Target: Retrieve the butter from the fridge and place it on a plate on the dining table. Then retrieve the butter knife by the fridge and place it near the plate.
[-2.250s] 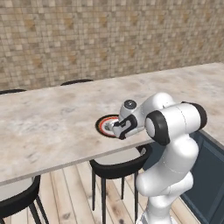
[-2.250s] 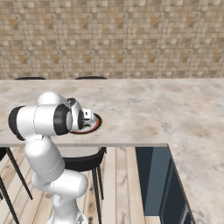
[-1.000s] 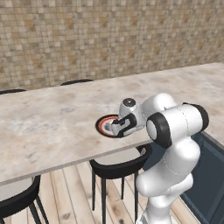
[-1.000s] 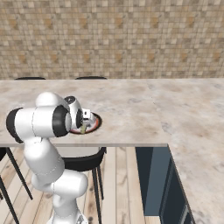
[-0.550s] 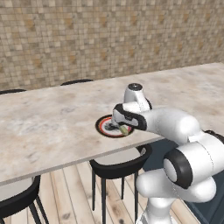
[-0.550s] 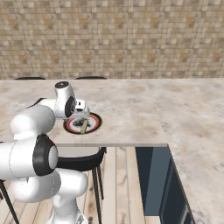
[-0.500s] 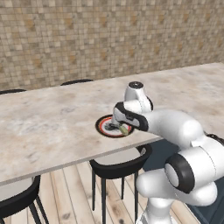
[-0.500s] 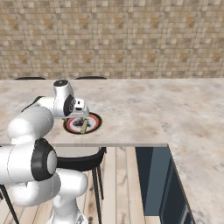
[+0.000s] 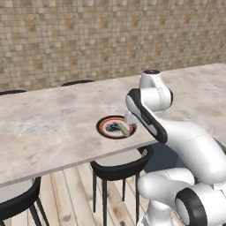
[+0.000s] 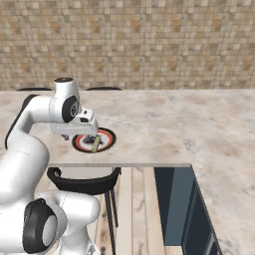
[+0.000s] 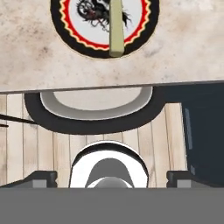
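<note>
Your butter [image 11: 116,27] lies flat across the plate [image 11: 65,30], a slim pale-yellow stick reaching its 6 o'clock rim, so that step looks done. Your fingers [image 11: 41,178] stand wide, released, above the marbled stone-look table [image 11: 183,48] edge, over a black round chair [image 11: 92,122].

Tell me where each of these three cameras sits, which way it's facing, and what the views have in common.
Left base view: behind the arm on its left, looking forward and down over the dining table; the white arm rises from the lower right.
Right base view: behind on the right, facing the same table; the arm rises from the lower left, the gripper just above the plate.
Hand view: on the hand, looking down past the table edge at a chair and the floor.
Shared: all show the plate with the butter on it.
</note>
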You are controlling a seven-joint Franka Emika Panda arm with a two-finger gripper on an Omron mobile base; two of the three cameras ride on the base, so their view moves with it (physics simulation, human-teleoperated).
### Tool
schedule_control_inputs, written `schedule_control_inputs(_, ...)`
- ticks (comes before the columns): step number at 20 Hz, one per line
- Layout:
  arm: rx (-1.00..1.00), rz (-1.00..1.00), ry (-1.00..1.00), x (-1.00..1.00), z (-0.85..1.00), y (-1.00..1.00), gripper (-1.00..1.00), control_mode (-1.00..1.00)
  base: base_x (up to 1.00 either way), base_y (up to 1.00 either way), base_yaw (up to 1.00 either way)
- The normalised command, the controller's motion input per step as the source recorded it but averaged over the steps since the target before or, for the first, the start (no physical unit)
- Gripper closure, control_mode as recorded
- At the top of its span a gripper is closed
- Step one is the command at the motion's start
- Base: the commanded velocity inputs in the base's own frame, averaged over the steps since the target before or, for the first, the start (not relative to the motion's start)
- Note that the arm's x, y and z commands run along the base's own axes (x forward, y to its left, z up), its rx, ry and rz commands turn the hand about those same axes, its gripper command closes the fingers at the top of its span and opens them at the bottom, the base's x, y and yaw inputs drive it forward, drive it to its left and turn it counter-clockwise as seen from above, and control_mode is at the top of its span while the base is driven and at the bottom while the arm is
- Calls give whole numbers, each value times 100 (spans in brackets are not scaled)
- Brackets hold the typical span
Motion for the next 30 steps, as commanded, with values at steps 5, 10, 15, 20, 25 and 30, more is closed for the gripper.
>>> schedule_control_inputs(5,0,-9,16,-97,5,-45,-100,-100,0,0,0)
schedule_control_inputs(10,0,-8,0,-87,-9,-47,-100,-100,0,0,0)
schedule_control_inputs(15,-2,-13,-1,-54,-18,-8,-100,-100,0,0,0)
schedule_control_inputs(20,-3,-9,0,-12,-14,2,-100,-100,0,0,0)
schedule_control_inputs(25,0,0,0,0,0,0,-100,-100,0,0,0)
schedule_control_inputs(30,0,0,-2,-34,0,8,-100,-100,0,0,0)
